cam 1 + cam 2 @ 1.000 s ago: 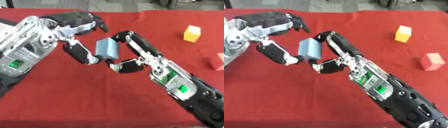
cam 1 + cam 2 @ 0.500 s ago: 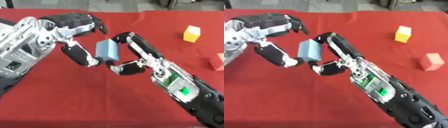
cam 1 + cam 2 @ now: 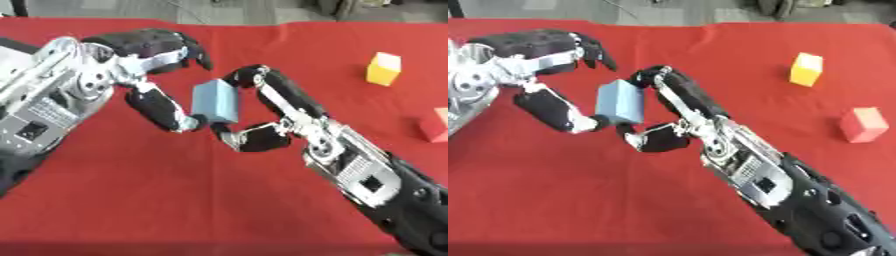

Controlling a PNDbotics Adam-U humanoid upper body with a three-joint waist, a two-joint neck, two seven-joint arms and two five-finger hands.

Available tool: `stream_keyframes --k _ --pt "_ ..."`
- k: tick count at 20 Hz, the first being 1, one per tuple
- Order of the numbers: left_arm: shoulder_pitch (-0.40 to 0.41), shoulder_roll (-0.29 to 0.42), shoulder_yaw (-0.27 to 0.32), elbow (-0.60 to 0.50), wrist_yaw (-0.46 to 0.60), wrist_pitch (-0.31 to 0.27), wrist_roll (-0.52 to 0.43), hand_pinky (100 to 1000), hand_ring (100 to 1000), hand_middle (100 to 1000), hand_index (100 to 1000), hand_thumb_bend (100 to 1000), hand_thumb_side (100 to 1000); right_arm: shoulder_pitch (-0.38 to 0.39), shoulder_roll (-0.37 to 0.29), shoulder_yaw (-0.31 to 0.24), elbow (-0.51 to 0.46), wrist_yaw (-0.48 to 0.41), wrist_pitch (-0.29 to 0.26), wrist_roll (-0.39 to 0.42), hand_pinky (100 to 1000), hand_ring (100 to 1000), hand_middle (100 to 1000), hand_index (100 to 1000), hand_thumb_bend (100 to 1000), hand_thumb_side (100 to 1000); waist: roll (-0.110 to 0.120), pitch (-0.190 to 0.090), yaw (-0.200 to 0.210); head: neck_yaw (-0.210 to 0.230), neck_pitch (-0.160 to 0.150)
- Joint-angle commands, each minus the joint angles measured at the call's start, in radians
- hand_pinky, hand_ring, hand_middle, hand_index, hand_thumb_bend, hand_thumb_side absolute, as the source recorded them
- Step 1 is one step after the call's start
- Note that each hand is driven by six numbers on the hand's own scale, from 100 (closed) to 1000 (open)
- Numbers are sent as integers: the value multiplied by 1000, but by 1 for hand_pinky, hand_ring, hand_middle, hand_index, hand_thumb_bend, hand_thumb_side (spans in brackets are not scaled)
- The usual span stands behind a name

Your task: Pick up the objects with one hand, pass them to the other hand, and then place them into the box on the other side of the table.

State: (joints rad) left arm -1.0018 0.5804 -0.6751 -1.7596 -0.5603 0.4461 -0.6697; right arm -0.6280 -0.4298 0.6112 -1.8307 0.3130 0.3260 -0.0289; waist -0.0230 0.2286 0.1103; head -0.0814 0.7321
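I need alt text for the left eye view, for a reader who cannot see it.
Two robot hands meet over a red table around a light blue block: the right hand pinches it, while the left hand curls beside it. A yellow block and a red block lie at right.

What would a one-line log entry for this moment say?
stage: handover | blue block: between both hands | right hand: pinching it | left hand: around it

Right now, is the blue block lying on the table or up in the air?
Up in the air. The blue block is pinched in the right hand, with the left hand fingers touching its other side.
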Motion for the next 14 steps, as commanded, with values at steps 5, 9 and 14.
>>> stream_keyframes --k 5,9,14 --pt "-15 4 8 -2 26 6 -16 784 816 830 865 373 379 -11 -14 -3 -19 -1 22 20 818 781 486 591 100 100 2 -17 3 -5 2" --pt "-22 5 3 1 37 2 -31 783 816 830 868 382 402 -11 -13 -6 -19 -3 28 21 817 780 484 590 100 100 2 -18 5 -10 8" --pt "-22 -4 -3 25 56 6 -49 780 815 827 862 380 422 -13 -11 -10 -17 -3 28 31 817 780 485 590 100 100 3 -18 5 -12 10"
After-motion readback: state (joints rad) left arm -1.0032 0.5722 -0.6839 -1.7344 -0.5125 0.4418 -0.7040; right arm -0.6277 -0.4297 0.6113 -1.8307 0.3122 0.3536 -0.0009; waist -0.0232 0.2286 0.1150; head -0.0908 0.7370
